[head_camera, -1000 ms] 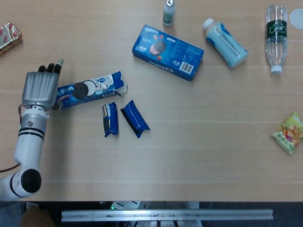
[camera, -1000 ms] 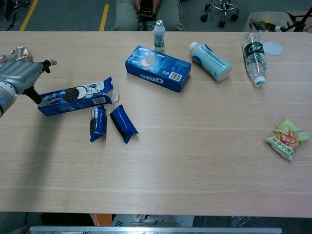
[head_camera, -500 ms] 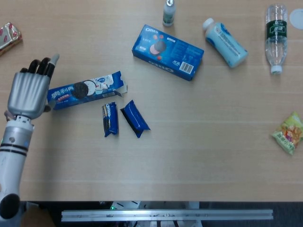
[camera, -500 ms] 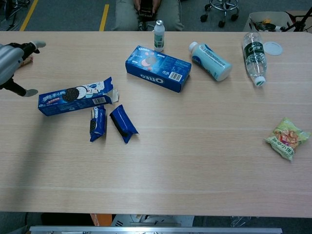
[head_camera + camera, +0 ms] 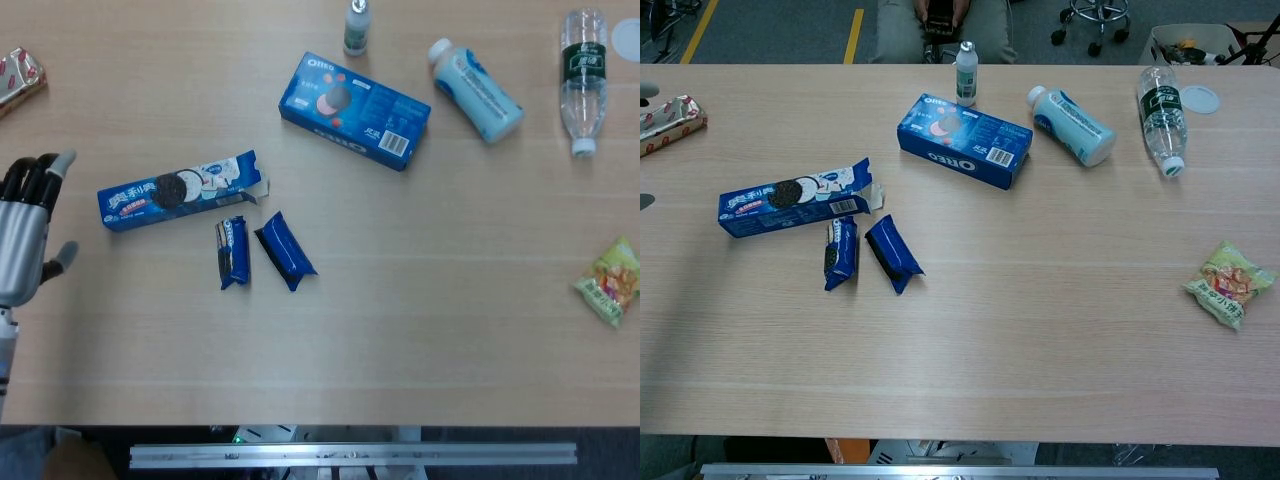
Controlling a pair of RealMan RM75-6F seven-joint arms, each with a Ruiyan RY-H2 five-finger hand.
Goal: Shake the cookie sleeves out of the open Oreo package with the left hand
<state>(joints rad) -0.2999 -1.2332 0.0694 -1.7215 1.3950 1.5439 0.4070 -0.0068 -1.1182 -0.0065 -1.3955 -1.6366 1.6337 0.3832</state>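
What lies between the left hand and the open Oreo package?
Only bare table: in the head view, the left hand sits apart from the open Oreo package, with nothing between them.

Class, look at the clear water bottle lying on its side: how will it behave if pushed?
The water bottle lies on its side, so it would probably roll. Its clear plastic likely feels smooth, perhaps slippery. How full or heavy it is cannot be told.

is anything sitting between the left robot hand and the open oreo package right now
Nothing visible. Only bare table lies between the left robot hand and the closed end of the open Oreo package. The two cookie sleeves lie near its open end.
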